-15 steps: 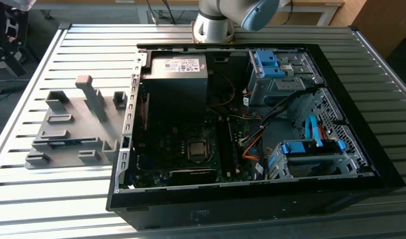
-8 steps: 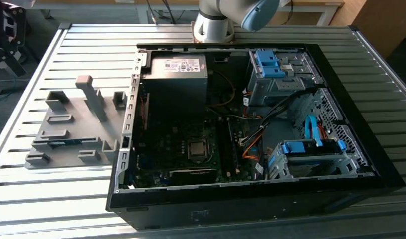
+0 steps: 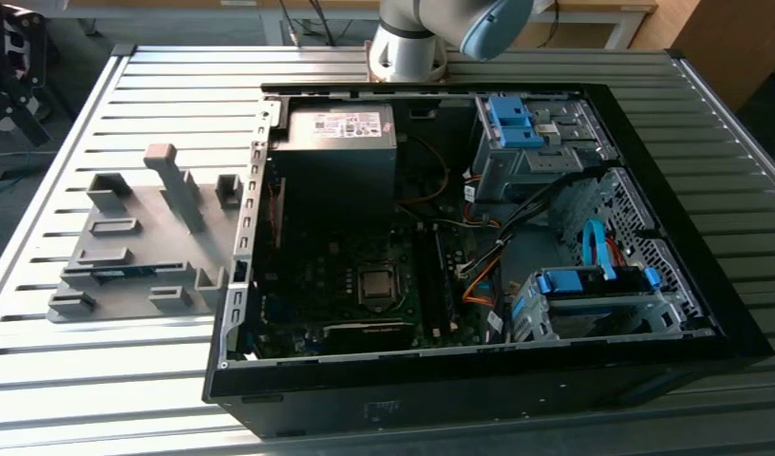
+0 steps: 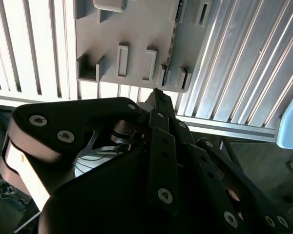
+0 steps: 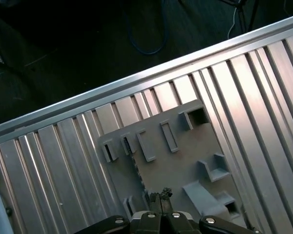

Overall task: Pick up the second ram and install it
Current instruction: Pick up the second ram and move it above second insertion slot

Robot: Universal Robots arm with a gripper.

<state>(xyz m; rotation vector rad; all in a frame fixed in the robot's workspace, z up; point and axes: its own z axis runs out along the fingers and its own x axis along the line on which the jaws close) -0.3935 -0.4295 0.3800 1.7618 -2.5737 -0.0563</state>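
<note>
In the first wrist view the gripper hangs clenched, tips together, over the tray. The second wrist view shows the ram edge-up in its slots. The exterior view adds the open case beside the tray.

Tray noted grey, frame left; second ram dark blue-green; table ribbed silver; computer case black; drive bracket blue.

- Computer case, open: I count one.
- Slatted table: one.
- Grey holder tray: one, holding one ram stick.
- Power supply: one.
- Processor socket: one.
- Drive cages with blue fittings: I count two, upper cage and lower cage.
</note>
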